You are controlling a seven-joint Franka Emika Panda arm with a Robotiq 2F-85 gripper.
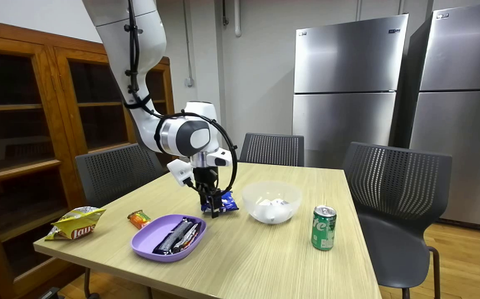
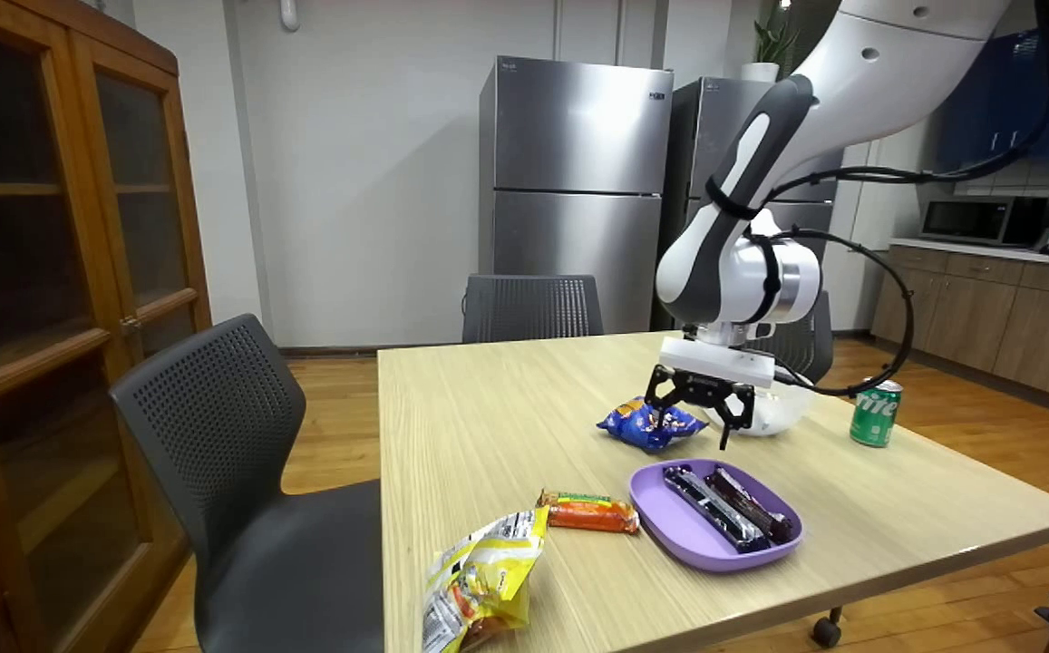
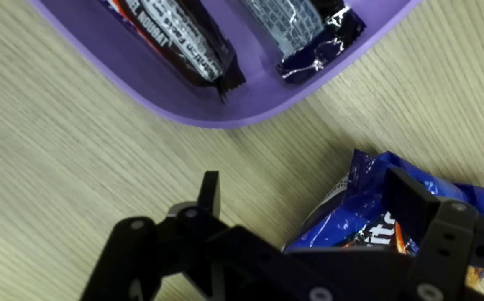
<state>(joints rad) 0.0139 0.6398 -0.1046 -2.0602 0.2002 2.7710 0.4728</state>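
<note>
My gripper (image 3: 302,183) stands wide open, pointing down, with nothing held between its fingers. In the wrist view the right finger (image 3: 409,200) overlaps a shiny blue chip bag (image 3: 329,225); whether they touch I cannot tell. The left finger (image 3: 210,190) has bare wood behind it. That blue bag (image 2: 635,426) lies on the table beside the gripper (image 2: 693,432) in an exterior view, and the gripper's body hides part of it in the wrist view. A purple plate (image 3: 233,119) lies close by, holding two dark-wrapped bars, one silvery bar (image 3: 288,25) and one brown bar (image 3: 175,37).
A translucent bowl (image 1: 271,216) with white items stands beside the blue bag. A green can (image 1: 323,230) is farther along the table. An orange packet (image 2: 589,513) and a yellow chip bag (image 2: 488,580) lie on the plate's far side from the bowl. Chairs (image 1: 397,199) surround the table.
</note>
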